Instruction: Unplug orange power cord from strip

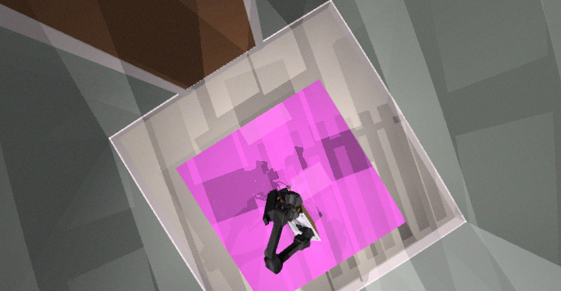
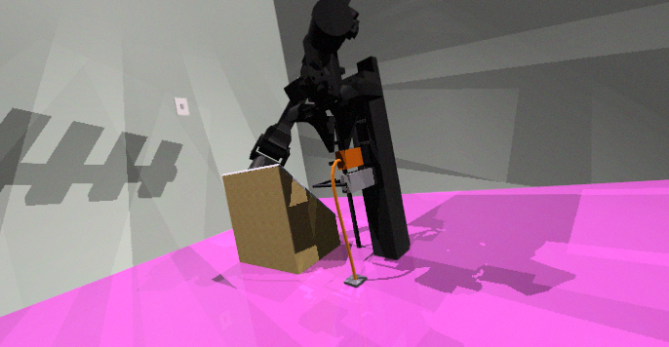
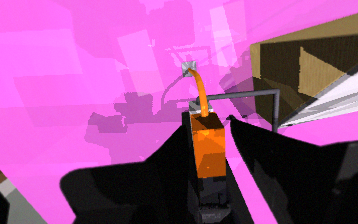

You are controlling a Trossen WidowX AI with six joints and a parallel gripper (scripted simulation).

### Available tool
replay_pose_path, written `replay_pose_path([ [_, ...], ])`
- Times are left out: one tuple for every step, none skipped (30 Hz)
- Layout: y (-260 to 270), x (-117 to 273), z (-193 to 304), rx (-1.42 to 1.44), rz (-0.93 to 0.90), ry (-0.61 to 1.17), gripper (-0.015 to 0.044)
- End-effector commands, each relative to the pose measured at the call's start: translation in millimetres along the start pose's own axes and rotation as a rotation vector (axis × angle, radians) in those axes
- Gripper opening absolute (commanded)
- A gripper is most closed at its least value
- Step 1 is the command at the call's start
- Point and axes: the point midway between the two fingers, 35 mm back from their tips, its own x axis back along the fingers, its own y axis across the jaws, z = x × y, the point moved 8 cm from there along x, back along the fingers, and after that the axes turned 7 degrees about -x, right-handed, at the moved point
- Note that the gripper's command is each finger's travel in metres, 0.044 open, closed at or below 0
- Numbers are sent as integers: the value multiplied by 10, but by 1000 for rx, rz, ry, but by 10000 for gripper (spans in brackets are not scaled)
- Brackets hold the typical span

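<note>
Small pale marks by the sockets of the power strip (image 1: 270, 206) (image 2: 390, 180) (image 3: 212, 192) are too small to read, and the face of the white wall plate (image 2: 181, 106) is no clearer. From above, the arm (image 1: 278, 233) (image 2: 332, 24) covers much of the strip's surroundings, leaving only flecks of the orange plug (image 1: 281, 200) (image 2: 352, 158) (image 3: 210, 152) in sight. In the wrist view the strip's lower part is cut off by the frame edge, as are the broad backs of the fingers.

The arm rises from behind the tan wedge-shaped block (image 1: 303, 225) (image 2: 260, 219) (image 3: 325, 65), bends high beside the strip and points its claw (image 2: 339, 149) (image 3: 208, 127) downward along the strip. The claw is partly spread, its fingers apart and gripping nothing; one finger lies close beside the orange plug, though whether it touches cannot be told.

The orange plug sits at the strip, directly above the grey plug (image 2: 361, 180) (image 3: 200, 106). From it, the orange cord (image 2: 337, 200) (image 3: 201, 90) curves over and runs down to a small grey plate (image 2: 355, 281) (image 3: 189, 66) on the magenta counter (image 1: 347, 237) (image 2: 146, 312) (image 3: 30, 50), near the strip's foot.
</note>
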Motion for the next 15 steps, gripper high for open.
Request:
replay_pose_path([
  [-12, 3, 69, -2, -2, 5, 160],
  [-14, 2, 85, -2, -1, 5, 160],
  [-16, 2, 100, -2, -1, 5, 160],
  [-18, 2, 116, -2, -1, 5, 160],
  [-20, 2, 128, -2, -1, 5, 160],
  [-21, 2, 135, -2, -1, 6, 160],
  [-21, 1, 138, -2, -1, 6, 160],
  [-21, 1, 138, -2, -1, 6, 160],
  [-21, -1, 138, -2, -1, 6, 160],
  [-21, -6, 138, -2, -1, 6, 160],
  [-21, -13, 138, -2, -1, 6, 160],
  [-21, -21, 138, -2, -1, 6, 160],
  [-20, -32, 138, -2, -1, 6, 160],
  [-20, -45, 138, -2, -1, 6, 160],
  [-20, -61, 138, -2, -1, 6, 160],
])
